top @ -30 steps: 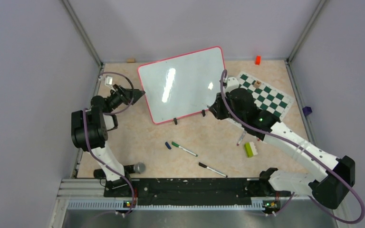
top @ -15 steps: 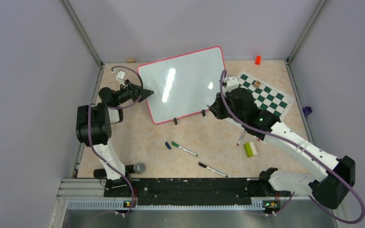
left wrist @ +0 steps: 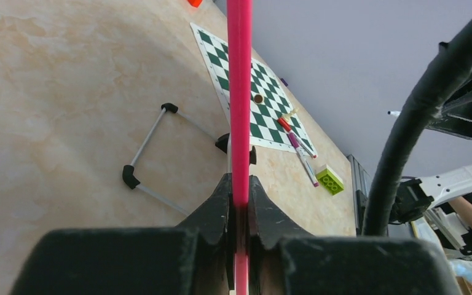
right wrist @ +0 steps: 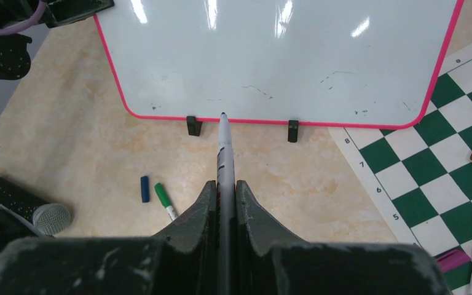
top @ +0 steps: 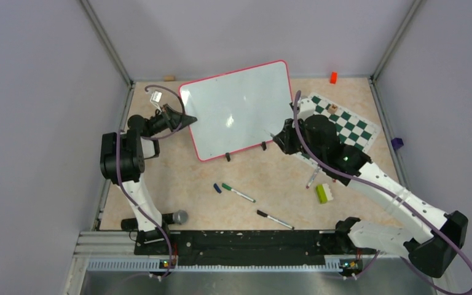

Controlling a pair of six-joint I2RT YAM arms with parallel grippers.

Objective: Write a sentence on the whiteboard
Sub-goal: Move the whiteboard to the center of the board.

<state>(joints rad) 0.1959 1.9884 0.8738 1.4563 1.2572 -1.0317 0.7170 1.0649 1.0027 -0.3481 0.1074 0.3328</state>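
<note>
Whiteboard: the whiteboard (top: 236, 109) is a big, flat, shiny white rectangle. It has a thin red frame with round corners and two small black feet on its near edge.
Where it is: it stands at the far middle of the desk (top: 160, 178), just left of the chess mat (top: 344, 126).
Which way it goes: its long side runs left to right, and the right end sits a bit farther back than the left. The white face looks toward the arms.
Marks on it: the right wrist view shows only a few tiny faint grey marks low on the face. Bright light spots shine on it.
Left end effector: the left end effector (top: 184, 120) is pinched shut on the red frame at the left side of the whiteboard. In its own view the frame is a straight red strip between the two black fingers (left wrist: 218, 203).
Right end effector: the right end effector (right wrist: 223, 190) is squeezed shut on a thin white marker (right wrist: 224, 147).
Marker: it is long and round and points at the bottom edge of the whiteboard, between the two feet. I cannot tell if the tip touches.
Desk: tan and smooth, with cloudy patches like stone.
Chess mat: flat, with green and white squares. The numbers 8, 7, 6 and 5 run along its edge.
Small things: a green-capped pen (top: 238, 192), a blue cap (top: 217, 188), a black pen (top: 275, 219) and a bumpy green block (top: 324, 193) lie on the near part of the desk. A small orange block (top: 333, 77) sits at the far edge.
</note>
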